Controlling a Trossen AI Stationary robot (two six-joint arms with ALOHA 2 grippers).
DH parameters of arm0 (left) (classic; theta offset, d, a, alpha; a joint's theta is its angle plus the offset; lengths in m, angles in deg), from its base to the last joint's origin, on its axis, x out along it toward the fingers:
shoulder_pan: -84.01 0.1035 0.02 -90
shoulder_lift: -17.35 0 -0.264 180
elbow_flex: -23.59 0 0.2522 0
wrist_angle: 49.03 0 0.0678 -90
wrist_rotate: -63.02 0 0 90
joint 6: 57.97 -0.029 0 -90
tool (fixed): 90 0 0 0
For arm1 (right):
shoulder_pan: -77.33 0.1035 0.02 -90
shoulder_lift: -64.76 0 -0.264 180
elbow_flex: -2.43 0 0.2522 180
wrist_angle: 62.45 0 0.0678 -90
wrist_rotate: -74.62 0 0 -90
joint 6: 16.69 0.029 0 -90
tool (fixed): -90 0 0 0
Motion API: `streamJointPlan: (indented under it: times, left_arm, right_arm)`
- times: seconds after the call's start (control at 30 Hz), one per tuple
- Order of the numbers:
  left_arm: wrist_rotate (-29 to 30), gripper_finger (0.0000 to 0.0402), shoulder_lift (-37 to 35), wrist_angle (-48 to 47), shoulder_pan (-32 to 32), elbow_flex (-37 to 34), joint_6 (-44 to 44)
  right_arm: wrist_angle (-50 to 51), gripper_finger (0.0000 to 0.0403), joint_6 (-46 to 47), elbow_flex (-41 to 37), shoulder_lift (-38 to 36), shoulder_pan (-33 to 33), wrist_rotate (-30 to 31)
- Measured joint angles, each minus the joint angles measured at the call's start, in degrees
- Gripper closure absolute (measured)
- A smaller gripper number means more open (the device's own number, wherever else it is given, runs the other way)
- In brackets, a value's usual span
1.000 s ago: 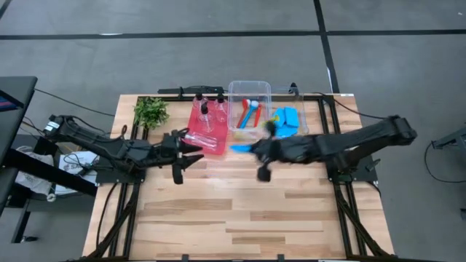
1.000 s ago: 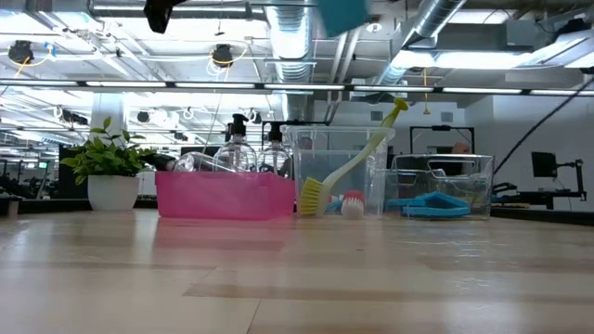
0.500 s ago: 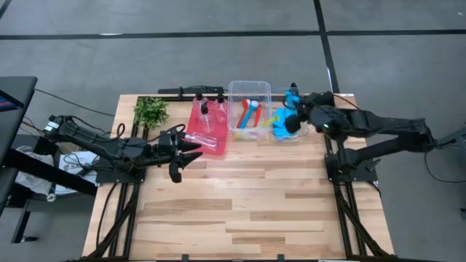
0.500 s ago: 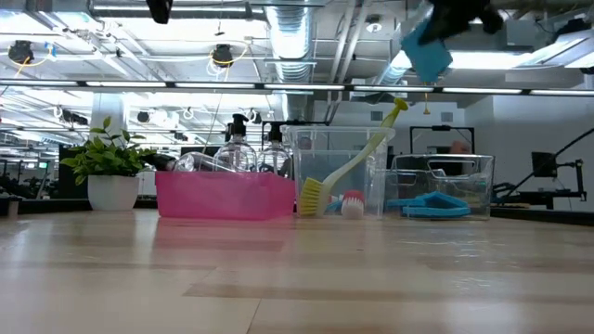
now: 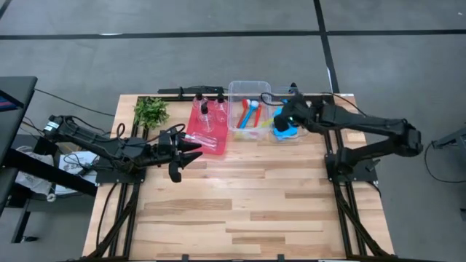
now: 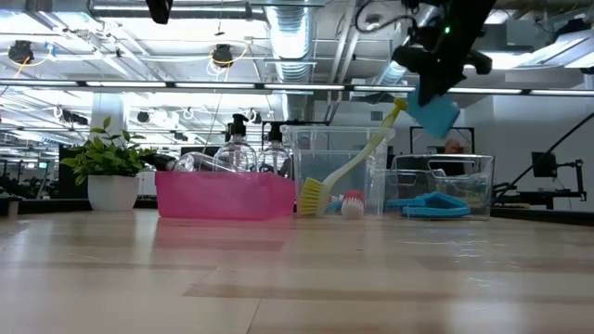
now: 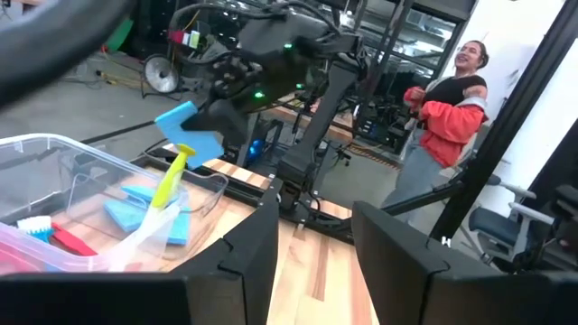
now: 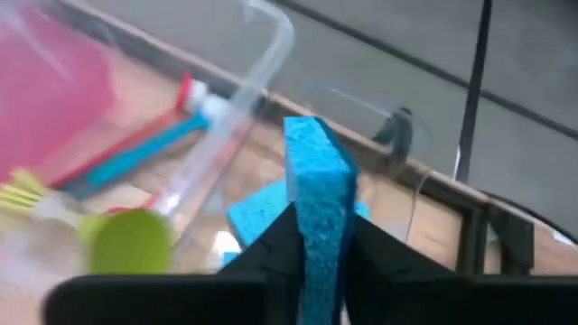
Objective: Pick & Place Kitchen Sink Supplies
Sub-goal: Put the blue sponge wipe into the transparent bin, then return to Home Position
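I have swung my right gripper [image 5: 286,121] back over the sponge bin [image 5: 294,137] at the table's far edge, still pinching a blue sponge [image 8: 318,181]; release next. Left gripper [image 5: 191,152] waits half-open, empty.

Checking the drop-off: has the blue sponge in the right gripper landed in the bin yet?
No, the blue sponge hangs from the right gripper above the clear bin.

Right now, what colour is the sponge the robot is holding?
Blue. The sponge shows best in the right wrist view, between the right gripper's fingers.
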Motion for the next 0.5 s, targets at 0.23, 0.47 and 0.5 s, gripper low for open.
streamJointPlan:
  times: [0.23,0.47,0.5]
  left_arm:
    - [0.0,0.0257,0.0,0.3,0.0,0.0,-0.1]
    - [0.0,0.0257,-0.2,0.8,0.0,0.0,-0.2]
    - [0.0,0.0257,-0.4,0.8,0.0,0.0,-0.4]
  right_arm:
    - [0.4,0.0247,0.0,0.0,0.0,0.1,0.0]
    - [1.6,0.0187,1.1,0.0,-4.3,1.2,0.4]
    - [1.5,0.0183,1.1,0.0,-5.3,1.6,0.8]
